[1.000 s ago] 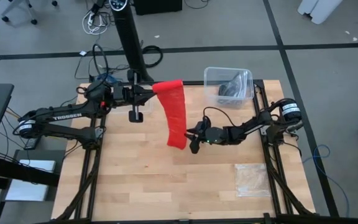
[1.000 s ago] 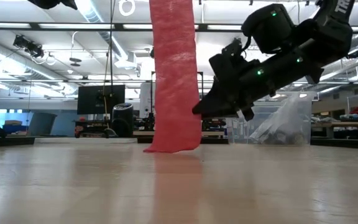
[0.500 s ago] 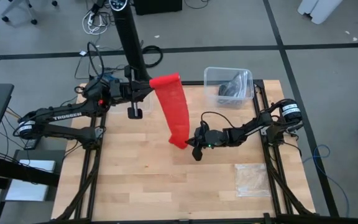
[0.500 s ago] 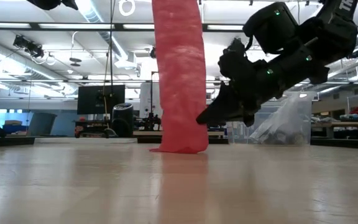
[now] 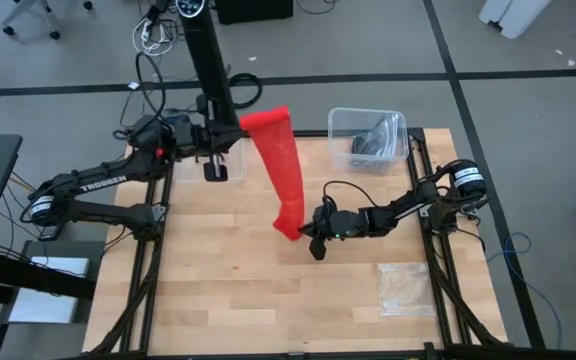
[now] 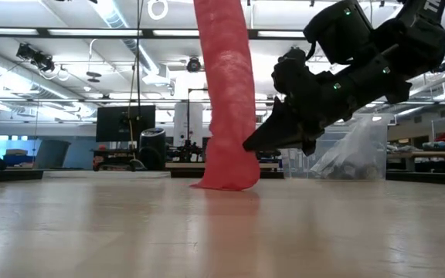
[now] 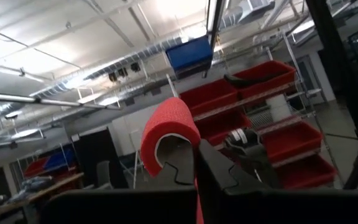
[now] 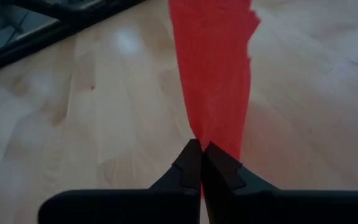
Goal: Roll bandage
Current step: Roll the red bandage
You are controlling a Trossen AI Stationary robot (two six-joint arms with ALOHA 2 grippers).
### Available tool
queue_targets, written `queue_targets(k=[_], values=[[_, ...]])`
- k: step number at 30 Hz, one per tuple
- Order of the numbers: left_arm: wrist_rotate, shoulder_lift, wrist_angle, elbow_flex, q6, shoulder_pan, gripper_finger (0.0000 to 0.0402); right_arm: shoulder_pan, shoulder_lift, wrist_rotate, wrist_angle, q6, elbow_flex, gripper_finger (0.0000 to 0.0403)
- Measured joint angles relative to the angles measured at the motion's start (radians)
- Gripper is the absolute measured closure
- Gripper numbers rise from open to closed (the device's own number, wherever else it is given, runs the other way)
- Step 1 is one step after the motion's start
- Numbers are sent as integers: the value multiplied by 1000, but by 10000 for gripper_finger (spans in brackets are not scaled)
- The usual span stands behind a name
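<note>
Robotics lab or workshop, open-plan industrial hall. Light wooden butcher-block tabletop (image 5: 238, 290) on black metal frame, grey concrete floor with dark seam lines (image 5: 528, 60), loose cables by black mounting post (image 5: 208, 60). Exposed ceiling ducts and strip lights (image 6: 68, 35), dark monitor on far bench (image 6: 120, 122), cluttered workbenches behind. Rows of red plastic storage bins on metal shelving (image 7: 260, 78), blue bin above (image 7: 188, 53). Two dark robot arms clamped at table edges.
</note>
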Motion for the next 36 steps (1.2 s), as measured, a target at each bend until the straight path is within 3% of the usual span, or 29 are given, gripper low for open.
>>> queue_targets(k=[7, 13, 19, 28, 36], values=[[5, 0, -46, 0, 25, 0, 401, -23, 0, 44, -9, -4, 0, 369], [5, 0, -92, 0, 40, 0, 401, -24, -29, 73, -88, -54, -1, 307], [5, 1, -120, 0, 51, 0, 401, 39, -39, 76, -111, -239, 51, 248], [6, 5, -172, -1, 51, 0, 401, 51, 49, 94, -469, -376, 276, 245], [7, 5, -178, -1, 51, 0, 401, 12, 153, 39, -508, -426, 361, 247]])
